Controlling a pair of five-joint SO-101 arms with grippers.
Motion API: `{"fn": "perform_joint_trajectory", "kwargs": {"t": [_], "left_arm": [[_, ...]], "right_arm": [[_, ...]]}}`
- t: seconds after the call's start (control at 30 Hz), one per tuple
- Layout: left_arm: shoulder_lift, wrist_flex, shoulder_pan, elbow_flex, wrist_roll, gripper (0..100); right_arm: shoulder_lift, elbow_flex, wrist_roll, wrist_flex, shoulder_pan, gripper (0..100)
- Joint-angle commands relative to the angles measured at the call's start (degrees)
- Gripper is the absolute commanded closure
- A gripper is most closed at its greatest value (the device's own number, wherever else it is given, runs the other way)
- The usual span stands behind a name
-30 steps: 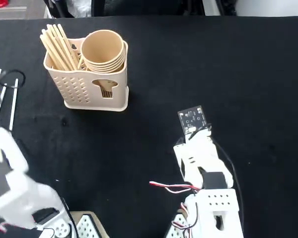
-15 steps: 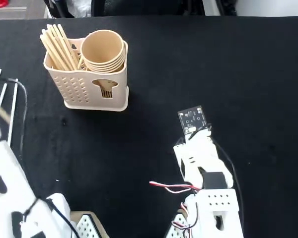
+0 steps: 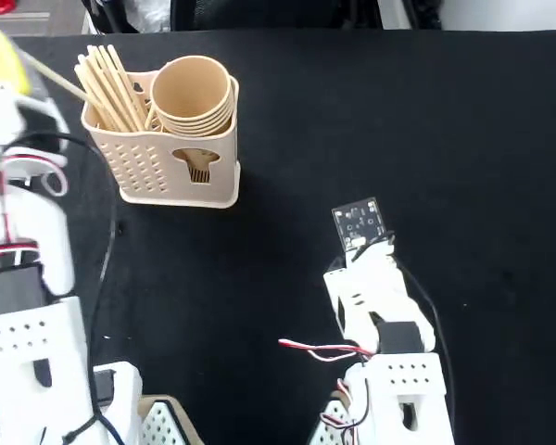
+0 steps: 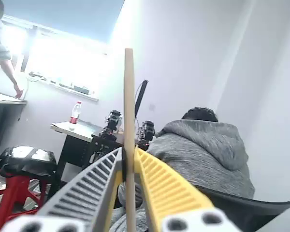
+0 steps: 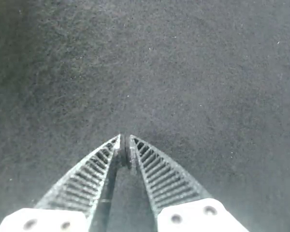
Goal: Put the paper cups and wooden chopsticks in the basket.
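So the left pincer [image 4: 129, 151] is clamped tight on a single wooden chopstick [image 4: 129, 96]. In the left wrist view the stick runs straight up between the grey finger and the yellow one and pokes out well past the tips. From the high view, that arm is up at the far left edge of the black surface [image 3: 398, 120], right beside the basket [image 3: 153, 167]. The held stick angles across toward the basket's top rim. Its far end lands right by the bundle already in there, but I can't tell if it's actually touching them or just hanging over.

The basket itself is a beige perforated thing standing upright near the back of the surface. The other wooden chopsticks [image 3: 107, 88] are standing in the compartment nearer the left arm, leaning outward a bit. The paper cups [image 3: 193, 88] are nested in one stack in the compartment next to that, mouth up.

The right arm [image 3: 380, 315] is parked low, well apart from the basket. The right pincer [image 5: 124, 147] is closed all the way, with its tips meeting and nothing between them, and it points down at bare black cloth.
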Motion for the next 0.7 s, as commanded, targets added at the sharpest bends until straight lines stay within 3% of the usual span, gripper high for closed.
{"fn": "perform_joint_trajectory", "kwargs": {"t": [0.0, 0.13, 0.67], "left_arm": [[-1.0, -6.3, 3.4, 3.5, -1.7, 97], [1.2, -9.5, 4.5, 5.8, -1.7, 97], [12.6, -9.2, 4.4, 9.7, -3.3, 97]], "right_arm": [[-0.7, -2.0, 0.1, -0.4, 0.4, 98.6], [-0.7, -2.0, 0.1, -0.4, 0.4, 98.6], [-0.7, -2.1, 0.2, -0.7, 0.4, 98.6]]}}
